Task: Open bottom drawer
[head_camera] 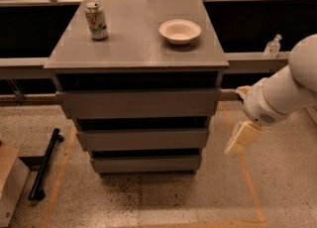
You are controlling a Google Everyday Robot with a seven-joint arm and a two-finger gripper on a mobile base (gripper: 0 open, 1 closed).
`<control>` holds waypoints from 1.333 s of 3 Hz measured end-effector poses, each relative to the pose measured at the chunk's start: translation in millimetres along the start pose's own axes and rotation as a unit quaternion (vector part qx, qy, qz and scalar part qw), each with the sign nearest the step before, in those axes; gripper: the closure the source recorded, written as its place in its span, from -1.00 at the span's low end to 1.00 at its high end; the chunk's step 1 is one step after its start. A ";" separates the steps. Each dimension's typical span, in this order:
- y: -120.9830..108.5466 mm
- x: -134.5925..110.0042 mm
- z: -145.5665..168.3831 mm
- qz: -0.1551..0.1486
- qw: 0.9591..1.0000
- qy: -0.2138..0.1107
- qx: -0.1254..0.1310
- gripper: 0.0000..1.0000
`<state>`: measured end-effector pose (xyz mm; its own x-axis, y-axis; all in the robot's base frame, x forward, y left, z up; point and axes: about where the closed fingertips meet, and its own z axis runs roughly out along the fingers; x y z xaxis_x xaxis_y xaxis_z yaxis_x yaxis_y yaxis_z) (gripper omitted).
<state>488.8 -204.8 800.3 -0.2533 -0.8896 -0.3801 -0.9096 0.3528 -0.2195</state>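
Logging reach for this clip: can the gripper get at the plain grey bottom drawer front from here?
Probably yes: the cream gripper hangs right of the cabinet, apart from the plain grey bottom drawer, nothing standing between them.

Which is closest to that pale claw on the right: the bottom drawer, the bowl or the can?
The gripper hangs low, right of the cabinet.
1. bottom drawer, low, to its left.
2. bowl, on top, right side.
3. can, on top, far left.

High frontal view, claw (242,138) at right
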 end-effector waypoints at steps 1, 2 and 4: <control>12.9 -1.5 64.5 -0.004 1.000 -0.013 -0.028 -1.00; 12.5 -1.4 64.8 -0.004 1.000 -0.013 -0.028 -1.00; 16.1 22.3 109.1 0.006 0.999 -0.006 -0.049 -1.00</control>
<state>504.4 -187.3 690.3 -0.2605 -0.8817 -0.3933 -0.9345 0.3326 -0.1269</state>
